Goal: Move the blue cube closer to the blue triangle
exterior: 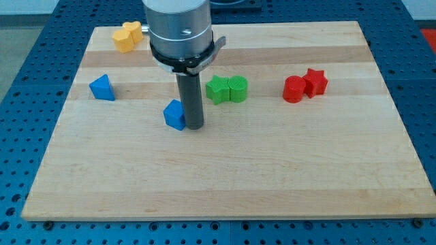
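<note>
The blue cube (174, 115) lies on the wooden board (225, 177) a little left of the middle. My tip (193, 126) stands right against the cube's right side, touching or nearly touching it. The blue triangle (102, 88) lies further to the view's left and slightly higher, well apart from the cube. The rod hangs from the grey arm head (178, 30) at the view's top.
Two yellow blocks (127, 35) sit together at the top left. Two green blocks (227, 89) sit side by side right of the rod. A red cylinder (294, 89) and a red star (315, 82) touch each other at the right.
</note>
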`<state>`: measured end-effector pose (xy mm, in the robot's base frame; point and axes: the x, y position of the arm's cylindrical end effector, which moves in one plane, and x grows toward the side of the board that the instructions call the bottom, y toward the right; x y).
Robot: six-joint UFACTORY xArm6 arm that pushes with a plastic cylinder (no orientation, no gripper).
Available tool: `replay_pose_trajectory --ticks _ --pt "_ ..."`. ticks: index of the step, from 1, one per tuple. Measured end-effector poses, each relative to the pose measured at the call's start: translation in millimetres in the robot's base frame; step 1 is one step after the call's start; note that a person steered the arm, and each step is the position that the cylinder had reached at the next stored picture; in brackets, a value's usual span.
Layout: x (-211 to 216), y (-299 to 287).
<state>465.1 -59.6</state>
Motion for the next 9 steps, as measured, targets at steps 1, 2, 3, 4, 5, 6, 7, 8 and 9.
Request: replay_pose_trajectory --ticks 1,2,3,4,5,6,7,8,9 --pt "-8 0" --pt "-14 -3" --pt "-20 -13" --pt "-21 -32" --pt "-21 -61" --pt "-21 -84" --pt "-19 -104" --pt "-11 -118" --pt "3 -127"
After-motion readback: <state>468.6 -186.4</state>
